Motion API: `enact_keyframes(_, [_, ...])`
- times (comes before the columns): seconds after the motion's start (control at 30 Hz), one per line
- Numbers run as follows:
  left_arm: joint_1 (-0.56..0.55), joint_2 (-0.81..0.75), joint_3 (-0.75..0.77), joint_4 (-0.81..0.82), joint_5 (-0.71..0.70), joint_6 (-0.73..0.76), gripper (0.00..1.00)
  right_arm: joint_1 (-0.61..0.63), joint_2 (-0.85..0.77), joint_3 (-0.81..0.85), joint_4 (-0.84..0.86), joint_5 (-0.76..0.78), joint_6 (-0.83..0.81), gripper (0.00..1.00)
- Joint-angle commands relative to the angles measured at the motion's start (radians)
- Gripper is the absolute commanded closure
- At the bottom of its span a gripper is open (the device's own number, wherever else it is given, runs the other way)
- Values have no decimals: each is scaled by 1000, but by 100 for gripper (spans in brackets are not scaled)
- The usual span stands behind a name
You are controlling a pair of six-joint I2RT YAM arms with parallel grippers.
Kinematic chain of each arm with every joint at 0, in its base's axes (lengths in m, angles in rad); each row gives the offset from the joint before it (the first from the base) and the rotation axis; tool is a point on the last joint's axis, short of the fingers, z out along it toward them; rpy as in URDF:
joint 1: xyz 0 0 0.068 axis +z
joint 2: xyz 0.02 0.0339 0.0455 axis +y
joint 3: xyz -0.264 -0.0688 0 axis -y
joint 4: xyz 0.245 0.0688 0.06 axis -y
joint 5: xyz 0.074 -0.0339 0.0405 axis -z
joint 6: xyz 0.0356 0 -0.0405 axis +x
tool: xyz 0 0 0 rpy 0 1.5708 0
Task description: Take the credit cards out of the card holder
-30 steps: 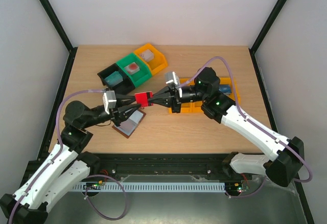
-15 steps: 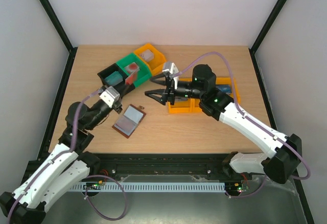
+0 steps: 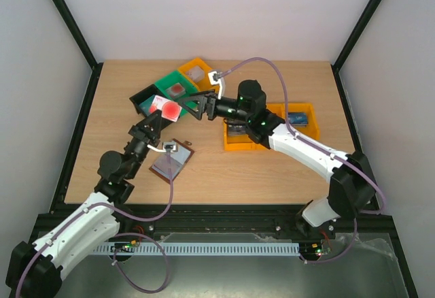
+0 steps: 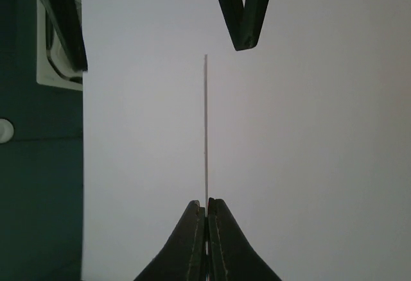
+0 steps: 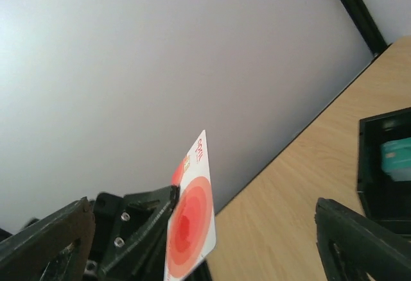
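The card holder (image 3: 171, 160), a brown wallet, lies open on the table with its pale inside up. One of the credit cards (image 3: 165, 109), white with red circles, is held up above the table by my left gripper (image 3: 158, 116), which is shut on its lower edge. In the left wrist view the card (image 4: 206, 127) shows edge-on as a thin line rising from the closed left gripper (image 4: 207, 205). My right gripper (image 3: 196, 105) stands open just right of the card, not touching it. From the right wrist, the card (image 5: 191, 226) sits between that gripper's (image 5: 202, 207) spread fingers.
A row of bins lies behind the card: black (image 3: 144, 96), green (image 3: 182, 90) and yellow (image 3: 204, 73). An orange tray (image 3: 272, 139) with items stands under the right arm. The black bin (image 5: 385, 185) holds a teal item (image 5: 398, 158).
The right gripper let go of the card, opened wide and swung back toward the bins. The left gripper closed on the card and took it from the right gripper.
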Motion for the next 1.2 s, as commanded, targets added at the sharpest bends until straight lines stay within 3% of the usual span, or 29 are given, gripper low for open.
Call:
enact_keyframes(0.0, [5,-1,2,72,-5,207,98,20,49,19,148,-33,171,13])
enact_keyframes(0.33, [2,9,12,43,-19,205,98,44,94,41,135,-113,175,57])
enact_keyframes(0.4, [2,8,11,38,-19,205,98,51,106,48,134,-127,175,73])
enact_keyframes(0.47, [2,8,9,35,-19,205,98,54,112,59,126,-140,173,95])
enact_keyframes(0.7, [-1,1,9,6,-38,182,98,54,108,120,-48,-94,34,98])
enact_keyframes(0.77, [-4,3,13,-25,-58,162,98,54,109,149,-106,-84,-6,92])
enact_keyframes(0.9, [-13,35,74,-150,-144,20,98,4,67,151,-214,21,-79,56])
enact_keyframes(1.03, [-18,177,299,-503,-266,-272,98,-158,-37,45,-205,110,-38,28])
enact_keyframes(1.1, [-18,291,448,-683,-303,-379,98,-228,-96,4,-238,158,-61,1])
enact_keyframes(1.17, [-18,431,593,-842,-342,-469,98,-267,-138,-15,-309,238,-127,1])
